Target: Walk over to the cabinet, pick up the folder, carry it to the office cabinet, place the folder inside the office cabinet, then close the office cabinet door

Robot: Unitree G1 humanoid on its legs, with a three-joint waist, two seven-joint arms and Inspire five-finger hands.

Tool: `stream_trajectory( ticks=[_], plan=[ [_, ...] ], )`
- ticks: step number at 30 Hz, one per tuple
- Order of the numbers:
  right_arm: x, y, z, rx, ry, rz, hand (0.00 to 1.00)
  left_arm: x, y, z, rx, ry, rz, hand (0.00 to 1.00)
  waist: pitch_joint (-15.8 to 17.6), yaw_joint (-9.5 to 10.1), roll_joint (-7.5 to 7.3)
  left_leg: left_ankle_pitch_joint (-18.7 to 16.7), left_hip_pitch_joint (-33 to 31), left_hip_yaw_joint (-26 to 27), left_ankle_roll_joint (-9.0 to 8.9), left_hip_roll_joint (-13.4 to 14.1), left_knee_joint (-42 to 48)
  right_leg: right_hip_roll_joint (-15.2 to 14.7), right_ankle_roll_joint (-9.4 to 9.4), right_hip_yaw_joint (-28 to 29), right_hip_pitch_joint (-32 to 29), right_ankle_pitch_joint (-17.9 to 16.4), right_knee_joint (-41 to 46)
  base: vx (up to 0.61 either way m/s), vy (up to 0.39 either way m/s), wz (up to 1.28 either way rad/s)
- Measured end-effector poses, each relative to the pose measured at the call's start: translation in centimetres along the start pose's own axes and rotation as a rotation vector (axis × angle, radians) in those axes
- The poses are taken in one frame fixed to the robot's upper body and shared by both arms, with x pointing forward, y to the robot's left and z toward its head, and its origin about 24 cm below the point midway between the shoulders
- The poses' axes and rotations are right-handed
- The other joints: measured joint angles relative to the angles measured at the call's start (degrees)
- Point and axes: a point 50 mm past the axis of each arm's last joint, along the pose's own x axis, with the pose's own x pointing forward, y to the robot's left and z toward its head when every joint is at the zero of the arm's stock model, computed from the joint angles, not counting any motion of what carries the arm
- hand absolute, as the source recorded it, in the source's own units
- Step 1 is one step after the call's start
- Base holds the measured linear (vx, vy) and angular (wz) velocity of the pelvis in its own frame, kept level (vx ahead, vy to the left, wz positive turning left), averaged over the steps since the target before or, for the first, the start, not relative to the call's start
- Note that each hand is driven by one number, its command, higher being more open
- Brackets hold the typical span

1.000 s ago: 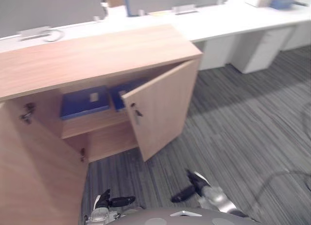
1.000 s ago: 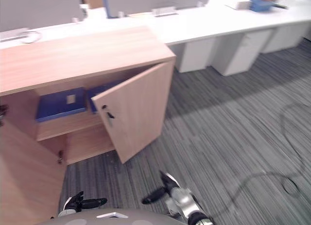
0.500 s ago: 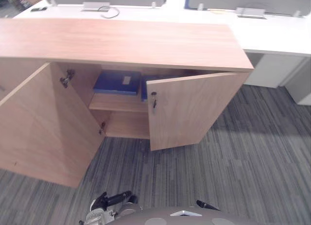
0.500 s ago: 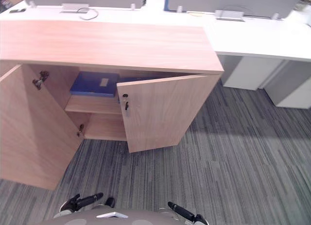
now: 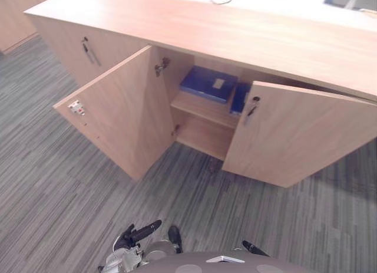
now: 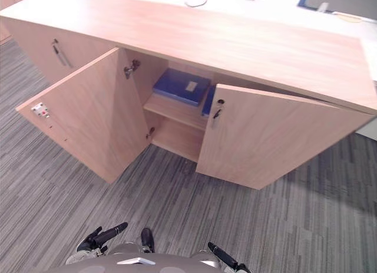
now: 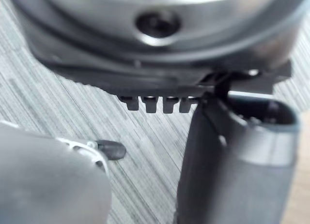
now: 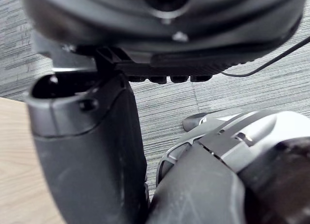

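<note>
Below, left hand (image 5: 139,234), right hand (image 6: 222,259) uncurled, empty, over striped carpet (image 5: 56,184); cabinet (image 5: 206,31) open, folder (image 5: 206,84) inside.

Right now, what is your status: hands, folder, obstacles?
Left hand and right hand low, open, empty. Flat blue folder lies on upper shelf of light wooden cabinet. Left door wide open; right door half-screens the shelf.

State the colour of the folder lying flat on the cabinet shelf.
The folder is blue, with a pale label; clearest in the left eye view.
</note>
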Motion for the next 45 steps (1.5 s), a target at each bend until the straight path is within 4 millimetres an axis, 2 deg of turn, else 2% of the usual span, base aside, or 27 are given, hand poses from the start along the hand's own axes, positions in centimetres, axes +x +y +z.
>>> stream_trajectory(
  ticks=[3, 5, 9, 13, 15, 20, 23, 24, 25, 26, 27, 28, 29, 31, 33, 35, 38, 41, 42, 45],
  plan=[
    [0.0, 0.0, -0.3, 0.027, 0.012, -0.002, 1.00, -0.3, 1.1, -0.4, -0.068, -0.006, 0.033, 1.00, -0.1, 0.74, -0.73, -0.3, 0.9, -0.7, 0.04, -0.9, 0.0, -0.4, -0.02, 0.0, 1.7, 0.7, -1.1, 0.03, 0.026, 0.18],
    [0.0, -0.2, -0.3, 0.027, 0.011, -0.006, 1.00, -0.3, 1.3, 0.1, -0.097, -0.026, 0.043, 1.00, -0.1, 1.17, -0.80, -0.6, 1.2, -1.1, 0.08, -1.3, 0.0, -0.6, -0.04, -0.2, 2.5, 0.7, -1.7, 0.04, 0.002, 0.13],
    [0.0, -0.5, -0.2, 0.050, 0.010, -0.013, 1.00, -0.4, 2.4, 2.1, -0.168, -0.117, 0.091, 1.00, -0.1, 1.48, -0.73, -1.8, 2.2, -1.3, -0.23, -2.1, 0.0, -0.6, -0.25, -0.2, 4.2, 0.8, -3.1, 0.01, -0.006, 0.00],
    [0.0, -0.9, -0.2, 0.053, 0.017, -0.023, 1.00, -0.6, 3.0, 4.2, -0.188, -0.202, 0.117, 1.00, -0.4, 1.39, -0.30, -2.8, 2.9, -1.6, -0.49, -2.2, 0.0, -0.3, -2.16, 0.6, 5.2, 1.8, -3.4, 0.06, -0.028, 0.06],
    [0.0, -1.1, -0.2, 0.058, 0.025, -0.023, 1.00, -0.8, 3.3, 5.7, -0.173, -0.259, 0.128, 1.00, -0.5, 1.49, -0.32, -3.3, 3.4, -2.0, -0.56, -2.2, 0.0, 0.1, -3.52, 1.1, 5.8, 2.4, -3.5, 0.09, -0.043, 0.08],
    [0.0, -0.8, -0.1, 0.053, 0.022, -0.002, 1.00, -1.2, 5.6, 9.3, -0.119, -0.352, 0.193, 1.00, -2.5, 1.97, -0.81, -4.5, 4.8, -1.4, -0.89, -0.4, 0.2, 1.3, -5.00, 2.9, 6.2, 4.4, -2.8, 0.13, -0.068, -0.03],
    [0.1, -0.7, -0.1, 0.053, 0.023, 0.014, 1.00, -1.7, 7.3, 12.5, -0.090, -0.432, 0.243, 1.00, -3.1, 2.87, 0.16, -4.6, 6.3, -0.9, -1.01, 3.0, 0.4, 3.5, -4.21, 5.9, 4.5, 7.2, 1.8, 0.14, -0.069, -0.16],
    [0.1, -0.7, 0.0, 0.053, 0.020, 0.018, 1.00, -2.0, 8.0, 13.5, -0.078, -0.457, 0.267, 1.00, -3.1, 2.84, 1.44, -4.6, 6.6, -1.1, -1.03, 4.8, 0.4, 4.3, -4.03, 6.7, 2.7, 5.6, 4.5, 0.12, -0.102, -0.16],
    [0.1, -0.5, 0.0, 0.055, 0.021, 0.024, 1.00, -2.3, 8.6, 14.4, -0.079, -0.479, 0.289, 1.00, -3.3, 2.64, 1.64, -4.6, 6.9, -1.2, -1.05, 5.6, 0.4, 5.3, -3.20, 6.9, 2.5, 3.4, 2.0, 0.07, -0.084, -0.19],
    [0.1, -0.5, 0.1, 0.055, 0.022, 0.030, 1.00, -2.7, 9.3, 16.0, -0.085, -0.518, 0.318, 1.00, -3.5, 2.85, 1.14, -4.6, 7.3, -0.8, -1.09, 5.9, 0.4, 6.1, -3.11, 6.8, 2.2, 3.9, -4.3, 0.02, -0.144, -0.13],
    [0.1, -0.8, 0.2, 0.065, 0.019, 0.023, 1.00, -3.2, 9.8, 18.0, -0.082, -0.562, 0.338, 1.00, -3.8, 2.82, -0.02, -5.4, 7.3, -0.8, -2.41, 5.1, 0.3, 5.8, -2.59, 7.3, 0.4, 9.5, -6.9, -0.01, -0.159, -0.09],
    [0.2, -1.7, 0.5, 0.088, 0.016, -0.001, 1.00, -3.2, 9.7, 19.1, -0.073, -0.574, 0.341, 1.00, -4.2, 2.68, 0.30, -5.7, 7.7, -0.7, -3.44, 4.7, 0.3, 5.4, -1.66, 7.0, 0.6, 8.0, -6.4, -0.01, -0.158, -0.08],
    [0.2, -2.1, 0.8, 0.092, 0.010, -0.012, 1.00, -3.3, 9.8, 19.4, -0.075, -0.576, 0.347, 1.00, -4.7, 2.68, 0.58, -5.8, 7.9, -0.5, -3.55, 4.9, 0.3, 5.6, -1.68, 7.5, 0.6, 8.0, -6.5, 0.01, -0.096, -0.27],
    [0.3, -3.6, 1.9, 0.124, -0.019, -0.046, 1.00, -3.5, 10.6, 20.5, -0.110, -0.572, 0.373, 1.00, -5.5, 2.64, 2.46, -6.0, 7.9, 1.2, -3.85, 4.8, 0.2, 5.7, -1.47, 8.4, 0.3, 7.2, -7.7, -0.01, -0.081, -0.38],
    [0.2, -4.5, 2.0, 0.156, -0.019, -0.069, 1.00, -3.6, 10.5, 21.9, -0.132, -0.575, 0.371, 1.00, -5.8, 2.28, 3.34, -5.8, 7.7, 1.1, -4.10, 5.1, 0.2, 6.1, -1.48, 8.5, 0.2, 7.2, -7.3, -0.02, -0.068, -0.08],
    [0.2, -4.7, 1.5, 0.186, -0.007, -0.076, 1.00, -4.2, 10.8, 23.6, -0.135, -0.607, 0.377, 1.00, -6.3, 1.68, 3.59, -5.7, 7.8, 1.2, -4.21, 5.4, 0.2, 6.3, -1.51, 8.7, -0.1, 7.2, -7.2, -0.03, -0.031, -0.03],
    [0.2, -4.4, 0.7, 0.226, 0.018, -0.074, 1.00, -5.5, 10.8, 26.5, -0.143, -0.684, 0.375, 1.00, -6.9, 1.38, 2.15, -5.7, 7.6, 1.7, -4.28, 5.3, 0.2, 6.2, -1.55, 9.4, -0.7, 7.2, -7.0, -0.03, -0.002, -0.07],
    [0.0, -4.1, -0.4, 0.262, 0.046, -0.072, 1.00, -6.3, 10.7, 28.4, -0.146, -0.726, 0.368, 1.00, -7.9, 1.21, 0.37, -5.7, 7.2, 2.1, -4.26, 4.9, 0.3, 5.7, -1.55, 9.9, -1.3, 7.2, -6.6, 0.02, 0.020, -0.07],
    [0.0, -4.1, -0.5, 0.269, 0.050, -0.073, 1.00, -6.3, 10.7, 28.5, -0.134, -0.723, 0.371, 1.00, -8.3, 1.19, -0.20, -5.7, 7.2, 2.1, -4.24, 4.7, 0.3, 5.6, -1.55, 9.9, -1.4, 7.2, -6.4, 0.01, 0.031, 0.00],
    [0.0, -3.9, -1.1, 0.284, 0.075, -0.070, 1.00, -6.0, 9.8, 28.6, -0.056, -0.707, 0.359, 1.00, -8.6, 1.26, -0.51, -5.8, 7.2, 2.3, -4.00, 4.0, 0.3, 4.9, -1.31, 10.1, -1.9, 7.4, -6.1, -0.01, 0.042, -0.01]
  ],
)
